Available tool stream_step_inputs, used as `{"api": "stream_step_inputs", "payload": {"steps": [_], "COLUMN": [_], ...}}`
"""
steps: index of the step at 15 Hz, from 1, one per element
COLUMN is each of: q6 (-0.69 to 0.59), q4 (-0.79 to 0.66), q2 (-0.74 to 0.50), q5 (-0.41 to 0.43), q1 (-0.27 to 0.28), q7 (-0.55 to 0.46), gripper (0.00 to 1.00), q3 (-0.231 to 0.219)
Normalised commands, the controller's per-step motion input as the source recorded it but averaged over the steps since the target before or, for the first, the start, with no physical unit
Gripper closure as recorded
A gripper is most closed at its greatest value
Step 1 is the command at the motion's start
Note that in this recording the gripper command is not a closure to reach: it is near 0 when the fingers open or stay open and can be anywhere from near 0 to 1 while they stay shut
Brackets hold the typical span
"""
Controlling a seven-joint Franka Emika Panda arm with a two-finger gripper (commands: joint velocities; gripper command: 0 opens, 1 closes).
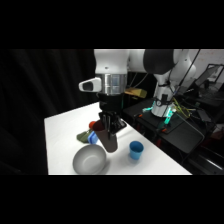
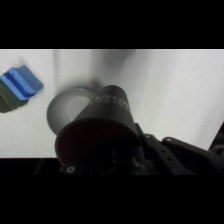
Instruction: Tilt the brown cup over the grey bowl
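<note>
Worktop [image 1: 60, 130]: white, carrying all items listed except the brown cup.

Hand [image 1: 109, 131]: reaching down from above and gripping the brown cup [image 1: 110, 141], which is hanging off the surface, tilted, just beside the bowl's right rim. In the wrist view the cup [image 2: 102, 127] is lying sideways, its maroon mouth facing the camera, its far end overlapping the bowl.

Grey bowl [image 1: 90, 160]: sitting upright at the near edge, partly hidden behind the cup in the wrist view [image 2: 65, 105].

Blue cup [image 1: 135, 149]: standing upright to the right, apart from the bowl.

Blue and dark objects [image 2: 20, 85]: lying together behind the bowl; kind unclear.
</note>
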Motion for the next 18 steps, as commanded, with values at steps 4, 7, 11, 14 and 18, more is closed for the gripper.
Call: {"api": "stream_step_inputs", "payload": {"steps": [4,7,11,14,18], "q6": [-0.55,-0.83,-0.87,-0.87,-0.72], "q4": [0.75,0.79,0.77,0.74,0.66], "q2": [0.56,0.51,0.55,0.48,0.33], "q5": [0.691,0.391,0.251,0.263,0.186], "q1": [-0.360,-0.353,-0.267,-0.217,-0.054], "q7": [-0.88,-0.53,-0.26,-0.07,0.17], "gripper": [0.07,0.07,0.07,0.07,0.07], "q3": [0.181,0.141,0.077,0.079,0.049]}}
